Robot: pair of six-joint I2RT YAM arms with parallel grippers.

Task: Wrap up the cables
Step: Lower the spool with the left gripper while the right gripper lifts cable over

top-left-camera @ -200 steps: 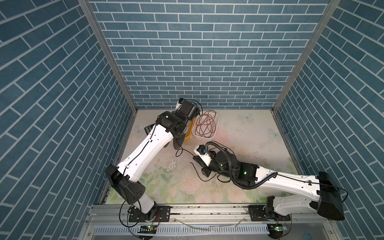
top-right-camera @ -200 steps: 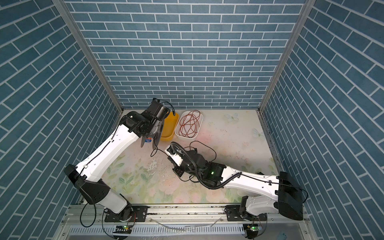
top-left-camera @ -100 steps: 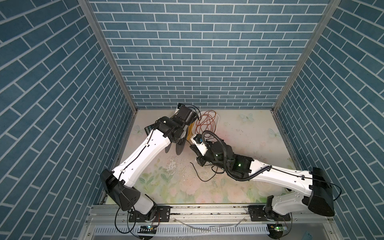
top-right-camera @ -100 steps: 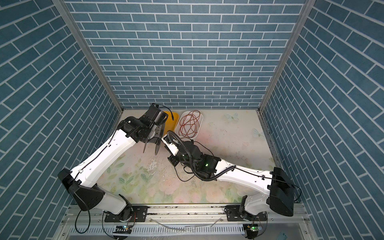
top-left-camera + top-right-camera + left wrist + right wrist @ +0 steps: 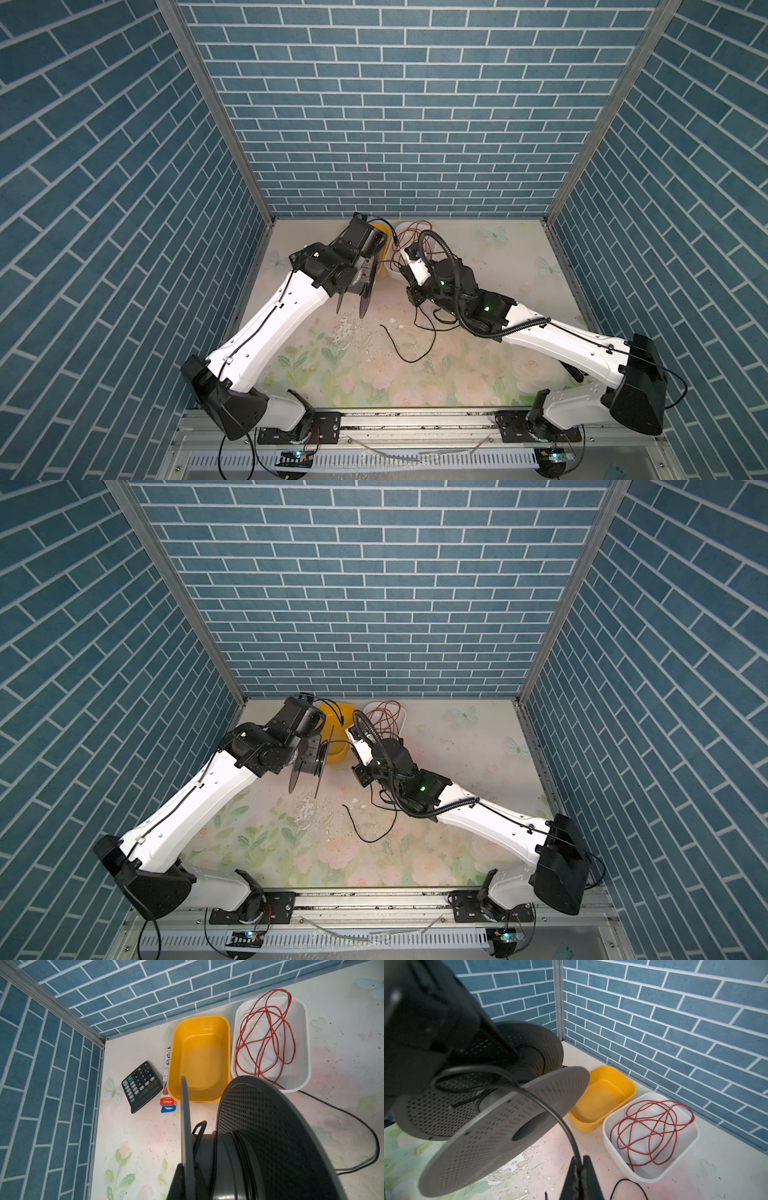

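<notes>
A grey perforated spool (image 5: 362, 291) (image 5: 308, 766) hangs on edge above the table. My left gripper (image 5: 187, 1169) is shut on one of its flanges. A few turns of the black cable (image 5: 242, 1147) lie round the hub. From the spool the cable (image 5: 544, 1103) arcs to my right gripper (image 5: 579, 1165), which is shut on it just right of the spool (image 5: 500, 1132). In both top views the right gripper (image 5: 412, 294) (image 5: 361, 777) is beside the tubs. The rest of the cable (image 5: 415, 347) (image 5: 374, 831) trails loose on the table.
At the back stand an empty yellow tub (image 5: 201, 1017) (image 5: 602, 1095) and a white tray (image 5: 308, 1043) (image 5: 654, 1176) holding a reddish-brown wire (image 5: 268, 1043). A black calculator (image 5: 141, 1086) and a small packet (image 5: 167, 1103) lie left of the tub, near the left wall.
My right gripper has carried the cable from mid-table toward the back, next to the tubs. My left arm has brought the spool down and slightly forward. Both grips are unchanged.
</notes>
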